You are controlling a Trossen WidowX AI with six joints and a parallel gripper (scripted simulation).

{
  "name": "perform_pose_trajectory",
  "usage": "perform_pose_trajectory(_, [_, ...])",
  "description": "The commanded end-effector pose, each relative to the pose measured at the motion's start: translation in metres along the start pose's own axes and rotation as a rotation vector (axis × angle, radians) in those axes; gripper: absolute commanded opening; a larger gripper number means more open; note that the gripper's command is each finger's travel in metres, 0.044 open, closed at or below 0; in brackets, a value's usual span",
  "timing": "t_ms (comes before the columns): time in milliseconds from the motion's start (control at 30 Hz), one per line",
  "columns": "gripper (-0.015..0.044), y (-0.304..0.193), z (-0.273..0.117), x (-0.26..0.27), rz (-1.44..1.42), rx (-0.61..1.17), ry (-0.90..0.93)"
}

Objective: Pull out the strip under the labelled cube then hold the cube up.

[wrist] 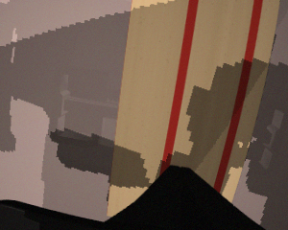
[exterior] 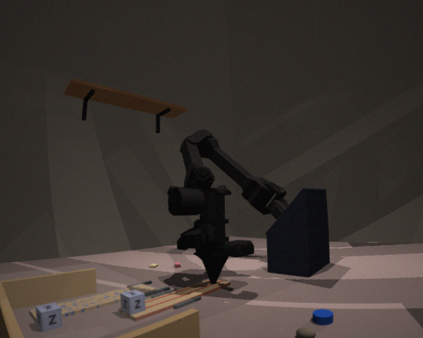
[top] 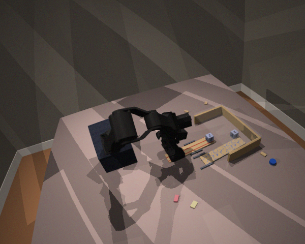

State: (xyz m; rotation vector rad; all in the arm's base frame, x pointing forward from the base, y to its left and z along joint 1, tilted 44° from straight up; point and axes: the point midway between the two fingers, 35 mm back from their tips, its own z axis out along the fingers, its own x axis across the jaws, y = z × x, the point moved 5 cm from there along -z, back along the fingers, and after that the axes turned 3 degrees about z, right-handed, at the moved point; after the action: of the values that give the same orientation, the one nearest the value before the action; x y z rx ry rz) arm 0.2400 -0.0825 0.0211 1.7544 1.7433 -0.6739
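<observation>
My gripper (top: 176, 159) (exterior: 213, 282) (wrist: 177, 175) is shut, with nothing between its fingers. Its tips touch down on the near end of the strip with red lines (top: 197, 146) (exterior: 161, 304) (wrist: 149, 96). A pale cube marked Z (top: 209, 137) (exterior: 132, 302) sits upright on that strip's far end. A second Z cube (top: 234, 133) (exterior: 48, 317) stands by the far end of the blue-speckled strip (top: 223, 149) (exterior: 91, 300); whether it rests on it is unclear. The speckled strip lies beside the red-lined one. The wrist view shows neither cube.
A low wooden wall (top: 244, 150) (exterior: 68, 286) surrounds the cube area on three sides. Short grey rails (top: 207, 165) (exterior: 187, 303) flank the strips. A blue disc (top: 272, 161) (exterior: 322, 316) lies outside. Red (top: 176, 198) and yellow (top: 193, 204) pieces lie on the table.
</observation>
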Motion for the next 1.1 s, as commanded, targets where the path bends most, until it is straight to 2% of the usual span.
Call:
perform_pose_trajectory(0, [0.0000, -0.012, 0.004, 0.001, -0.017, 0.025, 0.004])
perform_pose_trajectory(1067, [0.0000, -0.053, 0.003, 0.000, -0.018, 0.026, 0.004])
